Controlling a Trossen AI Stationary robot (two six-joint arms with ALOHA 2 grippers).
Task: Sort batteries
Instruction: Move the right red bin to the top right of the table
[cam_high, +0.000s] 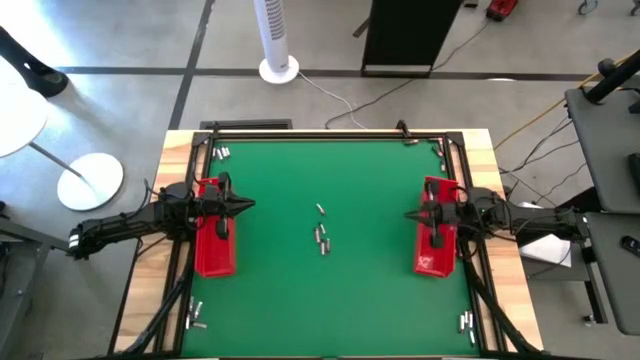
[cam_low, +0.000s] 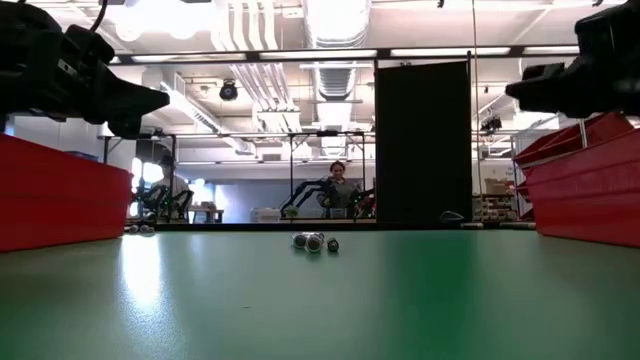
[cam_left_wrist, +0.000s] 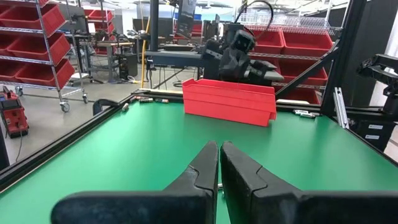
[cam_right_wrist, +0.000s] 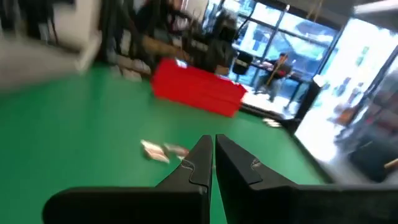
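A few small silvery batteries (cam_high: 321, 232) lie on their sides near the middle of the green mat; they also show in the low view (cam_low: 314, 241) and the right wrist view (cam_right_wrist: 163, 151). My left gripper (cam_high: 248, 206) hovers shut above the left red tray (cam_high: 213, 250), pointing level toward the table's middle. My right gripper (cam_high: 410, 215) hovers shut above the right red tray (cam_high: 432, 255), facing the left one. Each pair of fingers shows closed in its own wrist view, left (cam_left_wrist: 219, 144) and right (cam_right_wrist: 211, 138), with nothing between them. Both stand well apart from the batteries.
More loose batteries lie at the mat's corners: far left (cam_high: 220, 152), near left (cam_high: 195, 318), near right (cam_high: 466, 322). A black frame rail (cam_high: 330, 132) runs around the mat. A person (cam_low: 338, 185) sits in the room beyond the far edge.
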